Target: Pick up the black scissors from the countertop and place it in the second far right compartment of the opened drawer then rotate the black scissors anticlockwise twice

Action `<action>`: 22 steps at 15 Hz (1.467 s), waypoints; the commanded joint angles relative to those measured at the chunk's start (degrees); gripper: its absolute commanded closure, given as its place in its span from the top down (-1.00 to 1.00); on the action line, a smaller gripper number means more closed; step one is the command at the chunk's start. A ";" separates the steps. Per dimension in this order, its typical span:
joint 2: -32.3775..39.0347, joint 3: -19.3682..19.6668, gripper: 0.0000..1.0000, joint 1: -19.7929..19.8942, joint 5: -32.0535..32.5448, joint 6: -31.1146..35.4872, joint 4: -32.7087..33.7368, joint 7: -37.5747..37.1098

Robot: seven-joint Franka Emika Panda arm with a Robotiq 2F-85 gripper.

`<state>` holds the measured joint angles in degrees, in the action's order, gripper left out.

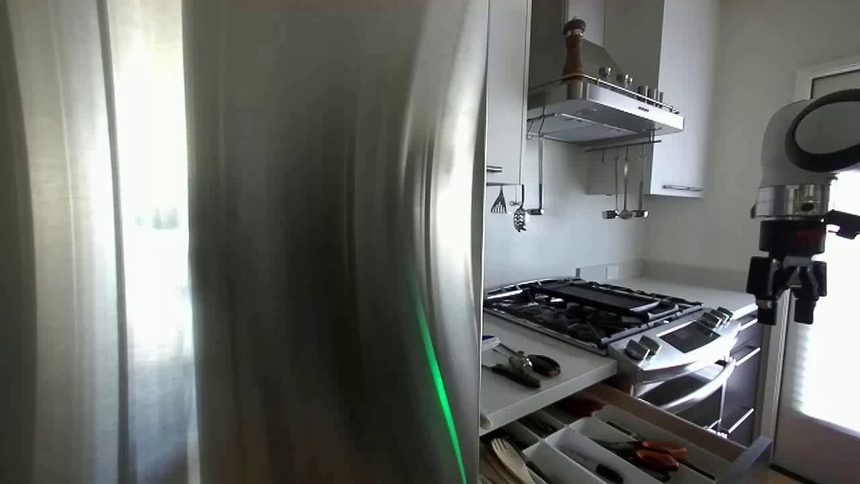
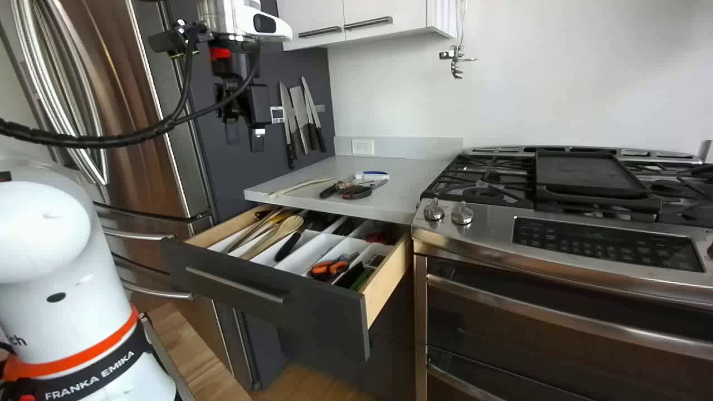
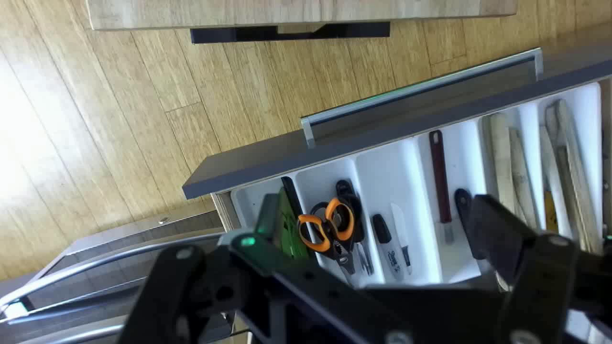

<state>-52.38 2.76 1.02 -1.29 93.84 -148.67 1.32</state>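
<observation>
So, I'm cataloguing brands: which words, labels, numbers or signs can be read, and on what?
"FRANKA EMIKA": black band on the robot's base.
"ch", a fragment: same base, higher up.
Too small or blurred to read: lettering on the black-capped grey item, stove control panel, range hood's mark, white square tag.

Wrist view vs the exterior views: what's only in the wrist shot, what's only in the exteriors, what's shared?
Wrist view only: a dark red handle and a pale knife blade, both inside the opened drawer.
Exterior only: the gas hob and the black scissors on the countertop, in both exterior views; a range hood and upright knives, each in an exterior view.
Shared: the opened drawer, the orange-handled scissors in it, and the hand, open.
</observation>
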 commanded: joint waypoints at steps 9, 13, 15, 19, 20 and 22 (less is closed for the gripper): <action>0.07 -0.13 1.00 0.21 -0.11 -0.11 0.12 0.15; 4.21 -3.86 1.00 -2.69 -2.66 6.78 -0.30 -1.24; 8.06 -6.56 1.00 -4.69 -4.24 12.92 -0.45 -1.47; 20.72 -10.74 1.00 -6.26 -3.62 30.12 1.88 -1.97; 24.20 -11.00 1.00 -6.20 -3.25 33.63 3.19 -2.22; 30.71 -10.59 1.00 -6.24 -2.91 38.78 6.13 -1.43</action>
<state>-32.52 -8.49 -4.91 -5.03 127.20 -148.04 0.03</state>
